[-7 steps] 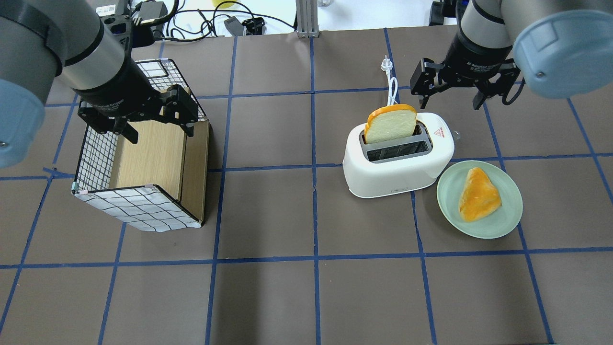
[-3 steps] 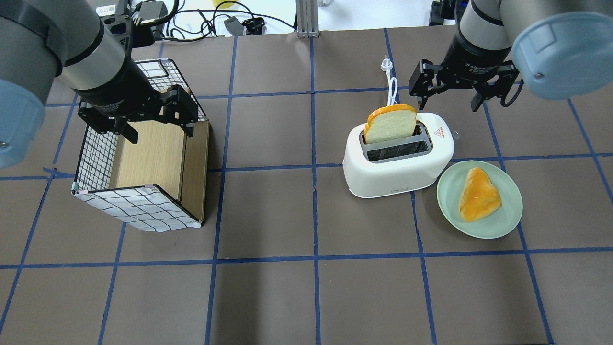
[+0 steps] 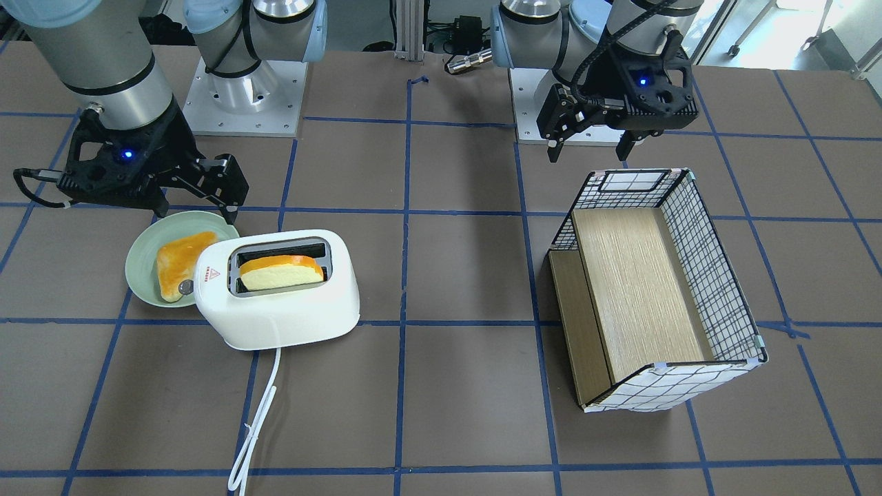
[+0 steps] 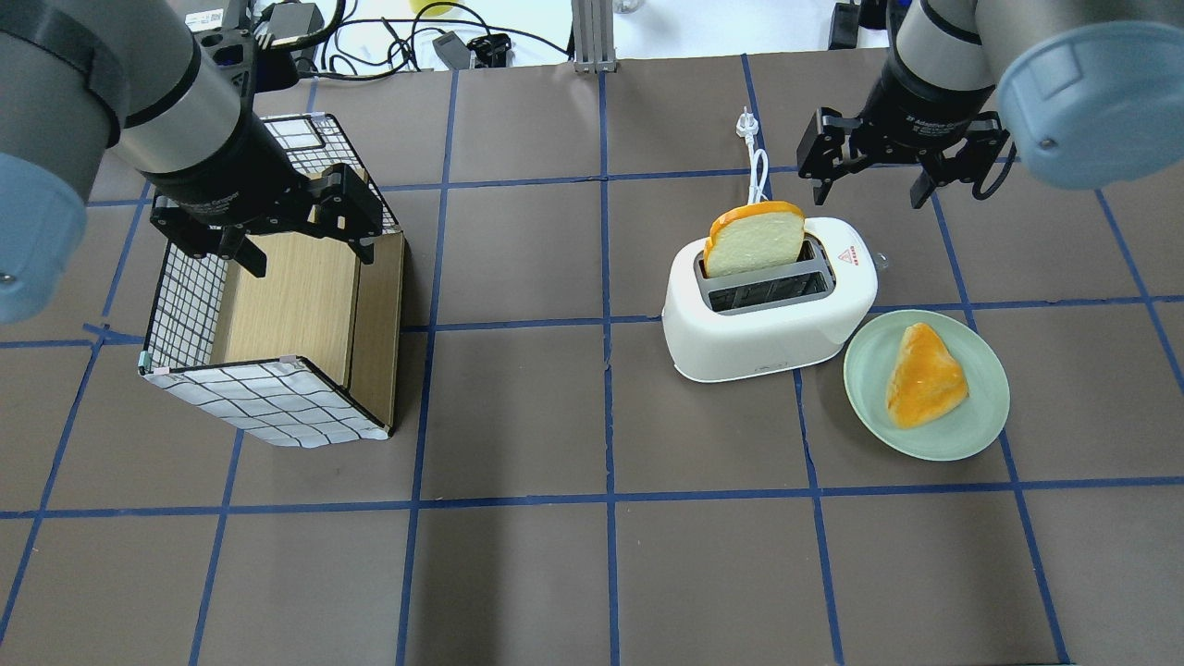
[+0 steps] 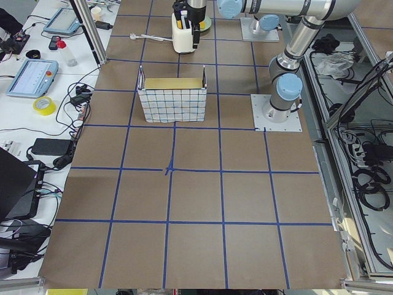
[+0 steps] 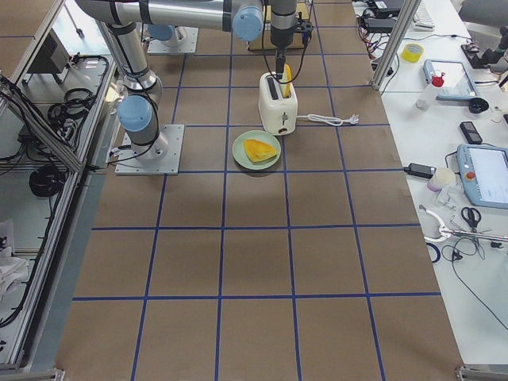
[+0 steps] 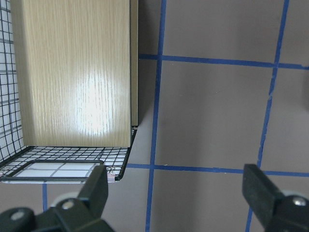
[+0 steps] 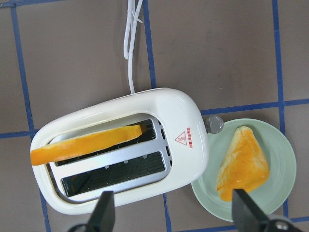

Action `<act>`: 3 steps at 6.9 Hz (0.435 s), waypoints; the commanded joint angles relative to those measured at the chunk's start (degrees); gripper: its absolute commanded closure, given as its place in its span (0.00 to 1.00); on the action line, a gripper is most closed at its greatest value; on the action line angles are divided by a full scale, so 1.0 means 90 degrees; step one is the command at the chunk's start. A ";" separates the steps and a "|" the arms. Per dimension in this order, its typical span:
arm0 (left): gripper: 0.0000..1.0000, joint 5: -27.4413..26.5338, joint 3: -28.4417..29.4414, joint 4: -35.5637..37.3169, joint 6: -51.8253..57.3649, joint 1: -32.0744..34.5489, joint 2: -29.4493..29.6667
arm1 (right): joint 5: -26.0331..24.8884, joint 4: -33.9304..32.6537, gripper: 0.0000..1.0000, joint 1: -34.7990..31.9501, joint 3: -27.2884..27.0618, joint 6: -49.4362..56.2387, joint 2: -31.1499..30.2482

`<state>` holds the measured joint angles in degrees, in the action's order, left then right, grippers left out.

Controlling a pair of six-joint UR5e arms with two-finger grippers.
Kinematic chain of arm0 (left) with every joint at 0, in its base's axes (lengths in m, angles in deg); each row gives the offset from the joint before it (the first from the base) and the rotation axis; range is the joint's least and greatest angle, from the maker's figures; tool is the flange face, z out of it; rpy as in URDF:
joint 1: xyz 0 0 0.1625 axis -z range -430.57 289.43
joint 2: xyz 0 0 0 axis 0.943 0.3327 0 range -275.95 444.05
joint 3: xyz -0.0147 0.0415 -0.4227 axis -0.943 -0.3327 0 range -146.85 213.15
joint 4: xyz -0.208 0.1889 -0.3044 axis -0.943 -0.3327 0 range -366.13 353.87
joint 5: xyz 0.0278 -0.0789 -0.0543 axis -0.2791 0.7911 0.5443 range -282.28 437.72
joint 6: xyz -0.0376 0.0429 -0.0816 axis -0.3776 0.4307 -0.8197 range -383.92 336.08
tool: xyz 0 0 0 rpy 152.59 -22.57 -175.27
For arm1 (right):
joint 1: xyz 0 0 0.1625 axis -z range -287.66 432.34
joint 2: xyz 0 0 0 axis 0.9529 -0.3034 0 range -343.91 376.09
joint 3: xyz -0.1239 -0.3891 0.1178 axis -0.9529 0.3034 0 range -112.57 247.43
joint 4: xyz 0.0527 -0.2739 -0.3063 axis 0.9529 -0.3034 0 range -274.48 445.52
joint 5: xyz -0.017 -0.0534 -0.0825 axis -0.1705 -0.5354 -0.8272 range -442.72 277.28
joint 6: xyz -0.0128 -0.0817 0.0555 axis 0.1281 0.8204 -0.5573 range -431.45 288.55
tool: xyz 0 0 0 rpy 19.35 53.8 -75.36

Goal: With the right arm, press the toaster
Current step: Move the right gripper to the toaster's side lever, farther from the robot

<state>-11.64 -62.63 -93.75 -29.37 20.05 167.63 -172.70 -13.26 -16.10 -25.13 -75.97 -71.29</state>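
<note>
Right gripper (image 4: 869, 190) hangs wide open, high above the toaster (image 4: 768, 328), touching nothing. Slice (image 4: 754, 242) stands tall, knob (image 8: 214, 123) looks unpressed: the whole press lies ahead.

toaster (image 4: 768, 324): smooth white plastic shell, glossy, with highlights on its rounded edges; the slot liners looked like dull grey metal.
knob (image 8: 214, 123): shiny silver, metal-like.
cord (image 3: 258, 406): smooth white plastic sheath.
plate (image 4: 980, 416): pale green, smooth, with a soft sheen.
slice (image 4: 757, 242): matt, spongy cream face; smoother orange crust.
pastry (image 4: 923, 375): orange, glazed and shiny.
box (image 4: 296, 296): pale wood-grain panels with a satin glare; the checked white sides looked like cloth, slightly wrinkled.
table (image 4: 703, 555): matt brown covering, crossed by blue tape.
right arm (image 4: 934, 37): brushed silver-grey metal, smooth light-blue caps.
right gripper (image 4: 869, 196), left gripper (image 4: 310, 261): matt black plastic.
</note>
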 commanded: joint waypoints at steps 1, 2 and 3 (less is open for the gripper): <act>0.00 0.0006 -0.0002 0.0000 0.0000 0.0000 0.0000 | 0.0172 -0.0088 0.91 0.0265 -0.0028 0.0141 0.0031; 0.00 0.0006 0.0007 0.0000 0.0000 0.0000 0.0000 | 0.0348 -0.0069 1.00 0.0489 -0.0057 0.0277 0.0060; 0.00 -0.0003 0.0007 0.0000 0.0000 0.0000 0.0000 | 0.0707 -0.0059 1.00 0.0858 -0.0077 0.0723 0.0080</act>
<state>-11.61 -62.60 -93.75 -29.37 20.05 167.64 -169.43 -13.90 -11.74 -25.57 -73.04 -70.82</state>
